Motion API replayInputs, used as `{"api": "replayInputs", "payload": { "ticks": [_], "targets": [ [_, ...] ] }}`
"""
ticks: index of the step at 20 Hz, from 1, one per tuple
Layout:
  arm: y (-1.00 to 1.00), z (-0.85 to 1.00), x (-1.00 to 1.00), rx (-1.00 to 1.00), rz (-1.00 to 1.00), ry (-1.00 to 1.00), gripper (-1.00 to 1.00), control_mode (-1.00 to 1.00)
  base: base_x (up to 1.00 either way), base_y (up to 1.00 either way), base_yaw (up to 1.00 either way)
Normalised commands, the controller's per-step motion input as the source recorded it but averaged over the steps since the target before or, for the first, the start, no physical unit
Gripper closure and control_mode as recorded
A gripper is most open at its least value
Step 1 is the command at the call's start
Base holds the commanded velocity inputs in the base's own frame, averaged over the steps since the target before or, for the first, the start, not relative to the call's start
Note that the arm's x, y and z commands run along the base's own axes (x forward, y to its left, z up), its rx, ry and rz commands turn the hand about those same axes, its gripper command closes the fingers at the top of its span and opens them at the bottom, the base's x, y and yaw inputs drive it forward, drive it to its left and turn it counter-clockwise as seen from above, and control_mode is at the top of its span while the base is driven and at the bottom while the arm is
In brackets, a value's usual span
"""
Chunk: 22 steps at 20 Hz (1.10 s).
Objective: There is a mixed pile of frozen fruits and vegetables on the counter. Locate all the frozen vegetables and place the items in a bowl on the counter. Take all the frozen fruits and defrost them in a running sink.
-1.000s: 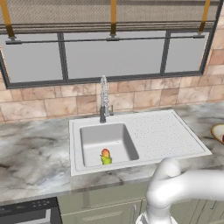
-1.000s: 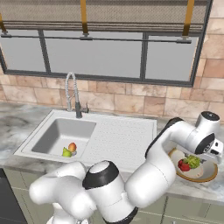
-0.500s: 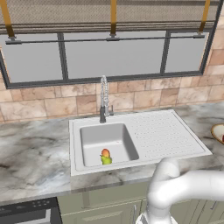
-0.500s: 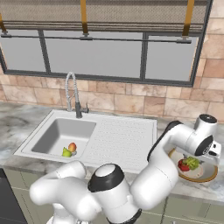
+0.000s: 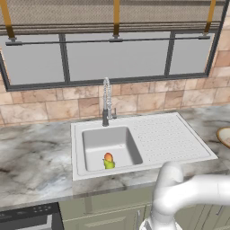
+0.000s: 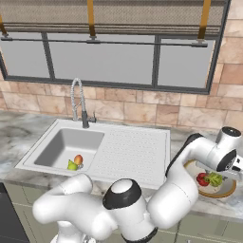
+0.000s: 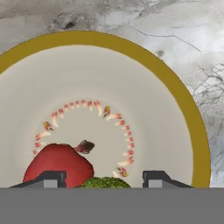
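Observation:
In the hand view my gripper (image 7: 103,179) hangs low over the tan bowl (image 7: 175,87), and the green broccoli (image 7: 105,183) sits between its two dark tips, which are still open. The glossy red piece (image 7: 59,164) lies in the bowl just beside the broccoli. From the right base view, the bowl (image 6: 223,193) on the marble counter (image 6: 19,128) holds the red piece (image 6: 202,179) and the broccoli (image 6: 216,179), with the hand right above them. An orange-red fruit (image 5: 108,157) and a yellow-green fruit (image 5: 109,164) lie together in the sink (image 5: 90,139) basin.
The chrome coil faucet (image 5: 106,101) stands behind the basin, and the ribbed drainboard (image 5: 164,137) lies to its right. The bowl's edge (image 5: 223,134) peeks in at the far right of the counter. A dark appliance top (image 5: 27,215) sits at the lower left.
The hand has sunk a little lower toward the bowl. The fruits in the sink have not moved.

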Motion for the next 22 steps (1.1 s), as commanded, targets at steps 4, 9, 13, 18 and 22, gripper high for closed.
{"api": "replayInputs", "payload": {
  "ticks": [4, 9, 13, 18, 22],
  "targets": [
    [-0.05, -0.25, 0.09, 0.01, 0.00, 0.03, -1.00, -1.00, 0.00, 0.00, 0.00],
    [0.00, -0.12, 0.02, 0.00, 0.00, 0.01, -1.00, -1.00, 0.00, 0.00, 0.00],
    [0.00, 0.00, 0.00, 0.00, 0.00, 0.00, -1.00, -1.00, 0.00, 0.00, 0.00],
    [0.00, 0.03, 0.00, 0.00, 0.00, 0.00, -1.00, -1.00, 0.00, 0.00, 0.00],
    [0.00, 0.57, -0.11, 0.00, 0.00, -0.13, -1.00, -1.00, 0.00, 0.00, 0.00]
  ]
}}
